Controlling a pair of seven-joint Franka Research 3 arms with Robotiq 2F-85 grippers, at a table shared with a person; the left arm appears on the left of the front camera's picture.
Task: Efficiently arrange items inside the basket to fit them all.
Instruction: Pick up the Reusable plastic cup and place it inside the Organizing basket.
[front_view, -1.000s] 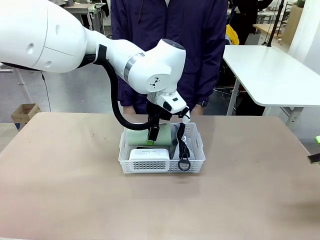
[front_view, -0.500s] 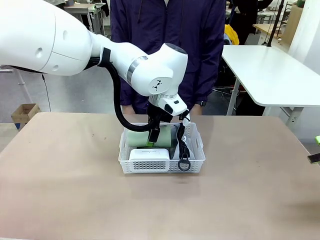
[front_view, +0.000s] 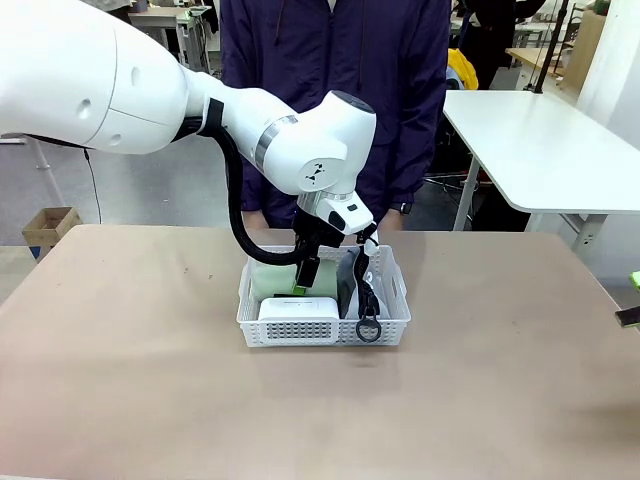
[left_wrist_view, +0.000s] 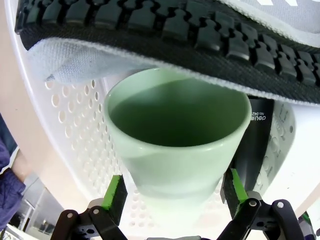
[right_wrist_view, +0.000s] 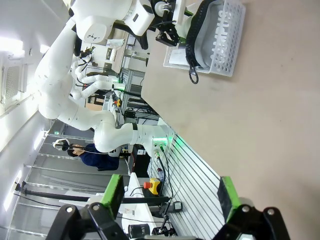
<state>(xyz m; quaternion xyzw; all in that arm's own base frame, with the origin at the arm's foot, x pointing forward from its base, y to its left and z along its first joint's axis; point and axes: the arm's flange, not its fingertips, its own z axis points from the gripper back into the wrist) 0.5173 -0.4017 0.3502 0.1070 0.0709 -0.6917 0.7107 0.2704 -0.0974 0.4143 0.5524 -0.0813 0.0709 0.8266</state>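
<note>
The white lattice basket (front_view: 388, 318) sits mid-table in front of the person. My left gripper (front_view: 308, 268) reaches down into its back left part. In the left wrist view its green pads (left_wrist_view: 116, 194) stand open on either side of the pale green cup (left_wrist_view: 175, 135), which lies on its side, with a thin gap at each pad. The grey pouch (left_wrist_view: 75, 60) and its black zipper lie across the cup, and the black stapler (left_wrist_view: 255, 145) is beside it. The white box (front_view: 298, 308) fills the front left. The pouch's ring (front_view: 368, 328) hangs over the front wall. My right gripper (right_wrist_view: 170, 200) is open and holds nothing.
A person in a dark jacket (front_view: 340, 90) stands at the far edge right behind the basket. A white table (front_view: 540, 150) stands at the back right. Bare brown tabletop (front_view: 140, 380) stretches to both sides of the basket and in front of it.
My left wrist has shifted slightly right and down over the basket. The cup has settled slightly lower in the basket; the box lies as before.
</note>
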